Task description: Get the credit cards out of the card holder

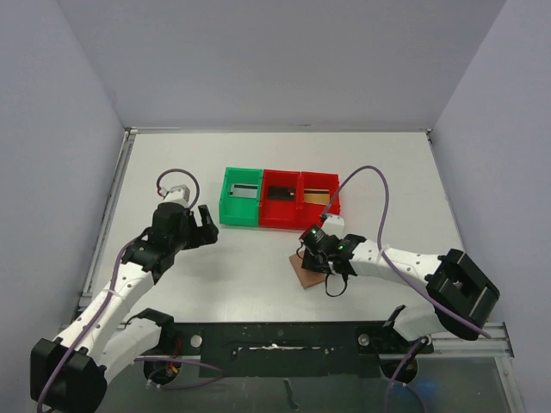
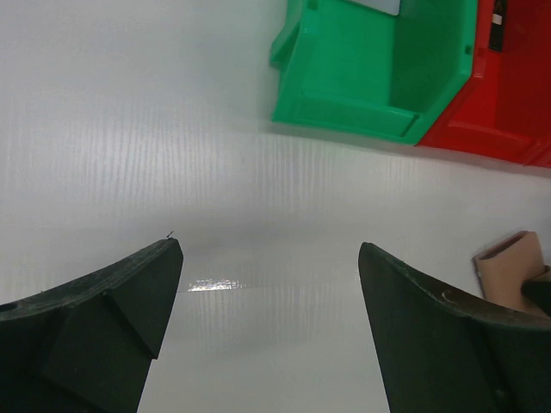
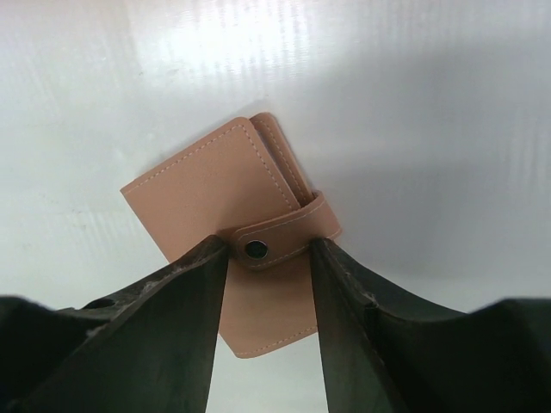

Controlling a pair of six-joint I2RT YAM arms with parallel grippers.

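Note:
The card holder point(image 3: 215, 194) is a small tan-brown wallet lying closed on the white table, its tab point(image 3: 288, 231) snapped shut over the front. It also shows in the top view point(image 1: 306, 275) and at the right edge of the left wrist view point(image 2: 510, 265). My right gripper point(image 3: 267, 248) hangs right over it, its jaws partly apart with a fingertip at each side of the tab's snap. My left gripper point(image 2: 270, 258) is open and empty over bare table, left of the bins; it also shows in the top view point(image 1: 203, 222). No card shows in the holder.
A row of three plastic bins stands behind the wallet: a green one point(image 1: 240, 208), a red middle one point(image 1: 281, 212) and a red right one point(image 1: 319, 205). Each holds a flat card-like thing. The green bin point(image 2: 362, 86) sits just ahead of my left gripper.

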